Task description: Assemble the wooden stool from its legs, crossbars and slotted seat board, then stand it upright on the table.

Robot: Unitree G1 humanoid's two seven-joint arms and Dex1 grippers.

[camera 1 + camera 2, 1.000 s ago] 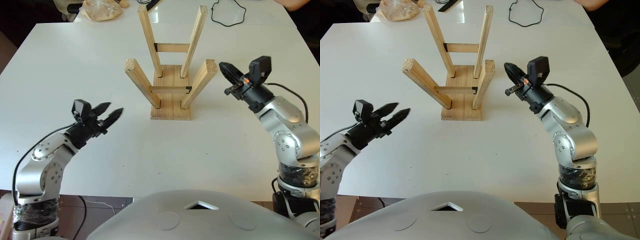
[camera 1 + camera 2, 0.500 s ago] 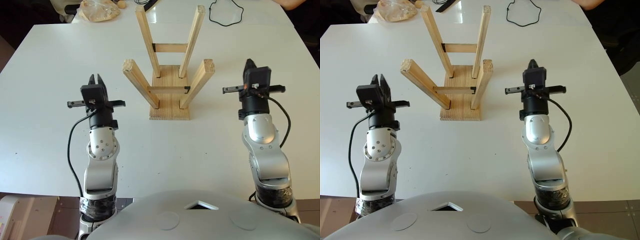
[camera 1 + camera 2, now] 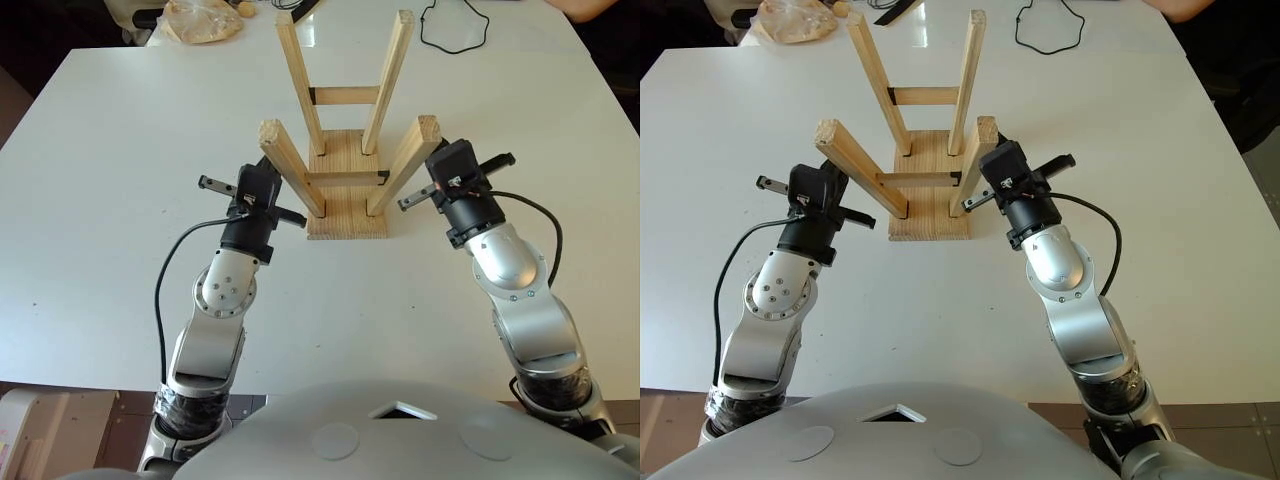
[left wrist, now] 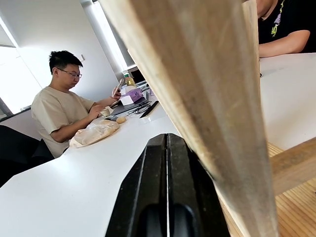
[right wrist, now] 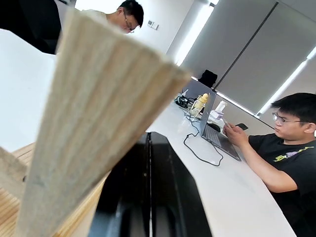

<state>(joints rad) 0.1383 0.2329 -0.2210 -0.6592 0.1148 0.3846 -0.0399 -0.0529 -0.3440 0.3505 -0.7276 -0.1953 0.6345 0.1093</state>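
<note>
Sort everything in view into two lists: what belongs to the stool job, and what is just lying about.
For the job:
- stool, standing upside down: seat board, legs, crossbars
- left gripper, beside the near left leg
- right gripper, beside the near right leg

Lying about:
- crumpled bag, beyond the stool
- black cable, beyond the stool

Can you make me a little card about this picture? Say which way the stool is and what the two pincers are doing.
Stool: upside down
Seat board: flat on the table
Legs: four, pointing up
Crossbars: two, fitted between the legs
Left pincer: shut, beside the near left leg
Right pincer: shut, beside the near right leg
Held: nothing
Left to do: stand it upright
</note>
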